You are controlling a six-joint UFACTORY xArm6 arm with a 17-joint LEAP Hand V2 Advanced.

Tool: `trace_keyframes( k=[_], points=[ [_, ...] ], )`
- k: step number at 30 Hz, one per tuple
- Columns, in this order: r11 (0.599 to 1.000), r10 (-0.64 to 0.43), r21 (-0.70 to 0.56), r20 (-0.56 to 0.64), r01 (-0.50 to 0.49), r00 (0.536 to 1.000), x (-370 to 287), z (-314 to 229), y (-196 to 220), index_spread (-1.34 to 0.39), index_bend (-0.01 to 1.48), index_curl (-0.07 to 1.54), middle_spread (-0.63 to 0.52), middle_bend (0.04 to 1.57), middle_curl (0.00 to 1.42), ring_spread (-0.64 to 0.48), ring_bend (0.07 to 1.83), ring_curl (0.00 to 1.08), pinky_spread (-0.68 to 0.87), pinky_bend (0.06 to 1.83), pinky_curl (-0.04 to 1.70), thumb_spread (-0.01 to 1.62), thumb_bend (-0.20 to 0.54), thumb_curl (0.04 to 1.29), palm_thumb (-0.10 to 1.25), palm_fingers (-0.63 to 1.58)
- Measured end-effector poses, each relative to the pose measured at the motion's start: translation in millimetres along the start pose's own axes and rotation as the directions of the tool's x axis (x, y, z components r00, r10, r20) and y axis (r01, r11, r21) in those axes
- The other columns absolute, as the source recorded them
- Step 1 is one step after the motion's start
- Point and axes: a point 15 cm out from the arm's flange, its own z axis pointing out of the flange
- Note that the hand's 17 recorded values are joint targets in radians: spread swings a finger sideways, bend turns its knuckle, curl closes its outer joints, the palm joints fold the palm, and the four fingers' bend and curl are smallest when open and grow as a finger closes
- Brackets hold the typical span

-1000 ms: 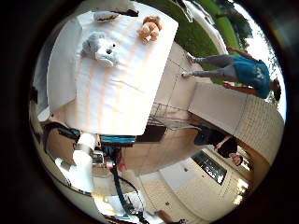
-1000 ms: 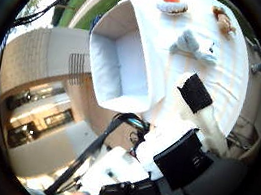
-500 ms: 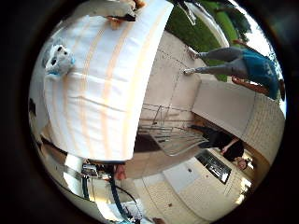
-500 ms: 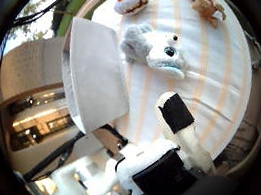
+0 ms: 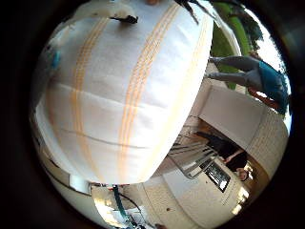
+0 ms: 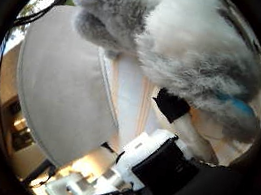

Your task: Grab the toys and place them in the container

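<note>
White cloth with orange stripes (image 5: 128, 90) covered the table and filled the left half of the little finger side view. One grey-and-white plush toy (image 6: 199, 54) lay on this cloth, close under the palm and just beside one pale container (image 6: 55, 94). The hand (image 6: 158, 168) hung over the toy; one black-tipped finger (image 6: 172, 106) reached toward the fur, and whether it touched could not be determined. Whether the fingers were spread or curled could not be determined either. No other toys were visible. Risk: a closing finger could snag the cloth with the fur, or nudge the toy against the container wall.
</note>
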Motion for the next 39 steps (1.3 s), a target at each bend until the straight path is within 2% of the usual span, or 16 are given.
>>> trace_keyframes(
  k=[2, 3, 4, 6, 11, 15, 22, 26, 31, 34, 39],
  points=[
    [1.0, -0.019, 0.017, -0.021, 0.02, 1.0, -7.5, -16.7, 1.4, -0.08, 0.17, 0.26, 0.02, 0.24, 0.34, 0.28, 0.47, 0.35, 0.42, 0.59, 0.2, 1.19, -0.022, 0.33, 0.56, 0.44],
    [1.0, -0.021, 0.019, -0.016, 0.022, 1.0, -9.6, -19.0, 2.6, -0.17, 0.13, 0.19, -0.02, 0.56, 0.42, 0.24, 0.81, 0.39, 0.43, 0.74, 0.18, 1.18, 0.055, 0.38, 0.71, 1.3],
    [1.0, -0.021, 0.017, -0.012, 0.021, 1.0, -10.8, -20.5, 4.3, -0.19, 0.15, 0.2, -0.03, 0.61, 0.45, 0.22, 0.86, 0.39, 0.42, 0.82, 0.21, 1.17, 0.086, 0.4, 0.78, 1.36],
    [1.0, -0.018, 0.01, -0.005, 0.018, 1.0, -12.9, -28.0, 13.6, -0.24, 0.23, 0.25, -0.06, 0.75, 0.53, 0.16, 1.01, 0.51, 0.4, 0.98, 0.3, 1.16, 0.103, 0.43, 0.85, 1.33],
    [0.998, 0.003, -0.061, 0.039, -0.001, 0.999, -18.5, -43.3, 54.0, -0.39, 0.41, 0.33, -0.12, 1.0, 0.69, 0.04, 1.21, 0.67, 0.33, 1.27, 0.47, 1.15, 0.098, 0.51, 0.94, 1.15],
    [0.998, -0.012, -0.056, 0.044, 0.015, 0.999, -30.9, -87.3, 95.3, -0.51, 0.53, 0.4, -0.16, 1.11, 0.78, -0.02, 1.29, 0.74, 0.27, 1.4, 0.56, 1.16, 0.064, 0.55, 0.95, 1.03],
    [0.994, -0.088, 0.069, 0.011, 0.088, 0.996, -67.0, -163.1, 161.9, -0.64, 0.68, 0.55, -0.19, 1.21, 0.89, -0.08, 1.39, 0.8, 0.2, 1.51, 0.68, 1.18, 0.021, 0.61, 0.96, 0.89],
    [0.965, -0.197, 0.165, -0.043, 0.201, 0.979, -124.0, -205.3, 204.1, -0.68, 0.7, 0.6, -0.19, 1.24, 0.91, -0.09, 1.42, 0.81, 0.18, 1.53, 0.7, 1.19, 0.008, 0.62, 0.96, 0.85],
    [0.932, -0.289, 0.221, -0.018, 0.286, 0.957, -171.9, -217.5, 213.6, -0.73, 0.74, 0.71, -0.19, 1.29, 0.94, -0.1, 1.47, 0.83, 0.16, 1.57, 0.75, 1.2, -0.011, 0.64, 0.97, 0.79],
    [0.932, -0.284, 0.236, 0.01, 0.274, 0.959, -192.2, -218.8, 210.0, -0.75, 0.75, 0.78, -0.19, 1.32, 0.96, -0.1, 1.5, 0.84, 0.15, 1.59, 0.78, 1.2, -0.012, 0.66, 0.97, 0.76],
    [0.914, -0.311, 0.277, 0.005, 0.297, 0.951, -235.0, -218.2, 175.7, -0.78, 0.76, 0.89, -0.19, 1.35, 0.97, -0.1, 1.54, 0.84, 0.14, 1.61, 0.81, 1.2, -0.031, 0.66, 0.92, 0.71]
  ],
)
